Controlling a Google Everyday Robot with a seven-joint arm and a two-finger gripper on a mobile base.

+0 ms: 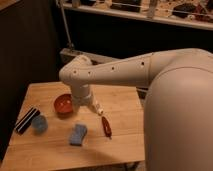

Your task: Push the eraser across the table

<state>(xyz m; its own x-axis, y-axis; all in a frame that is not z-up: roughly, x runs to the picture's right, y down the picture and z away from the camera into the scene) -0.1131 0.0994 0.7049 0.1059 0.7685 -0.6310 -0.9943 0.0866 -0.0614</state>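
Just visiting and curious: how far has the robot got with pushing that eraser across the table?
Nothing looks done: the eraser lies at the left edge of the table, beside the blue cup. In hand: the gripper hangs open mid-table, right of the red bowl. Left: reaching the eraser and pushing it across.

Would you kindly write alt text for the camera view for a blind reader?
A white robot arm's gripper hangs, jaws open, over a wooden table, between a red bowl and a red object. The black eraser lies at the left edge beside a blue cup.
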